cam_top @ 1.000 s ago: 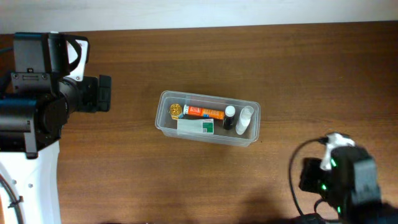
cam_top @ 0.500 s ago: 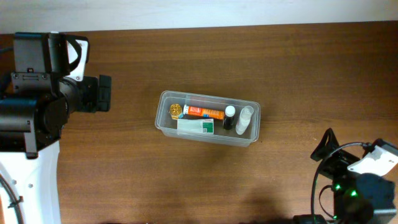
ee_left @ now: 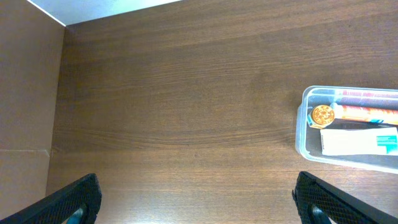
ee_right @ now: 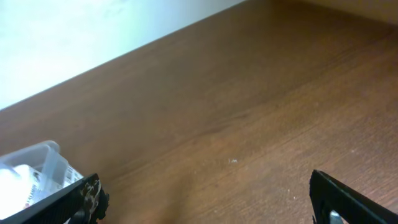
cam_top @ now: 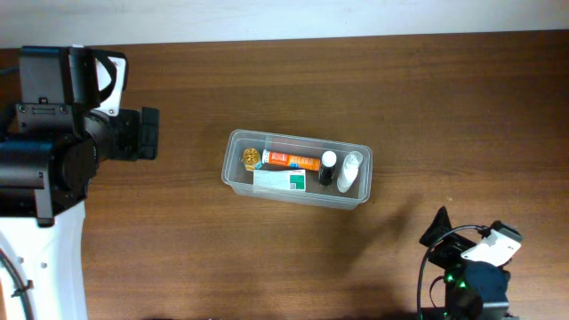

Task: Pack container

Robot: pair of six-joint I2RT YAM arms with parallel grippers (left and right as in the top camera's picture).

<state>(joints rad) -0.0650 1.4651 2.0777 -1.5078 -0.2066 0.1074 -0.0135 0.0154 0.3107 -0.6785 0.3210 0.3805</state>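
Observation:
The clear container lies mid-table and holds a gold-capped item, an orange tube, a white-and-green carton, a dark bottle with a white cap and a pale bottle. My left gripper is open over bare wood, well left of the container. My right gripper is open too, with nothing between its fingers. It is low over the table, right of the container's corner. In the overhead view the right arm sits at the front right edge.
The left arm's body fills the far left of the overhead view. A pale wall runs along the table's back edge. Bare wood surrounds the container on all sides.
The right arm has swung about at the front right corner and now sits lower and further from the container. The container, its contents and the left arm have not moved.

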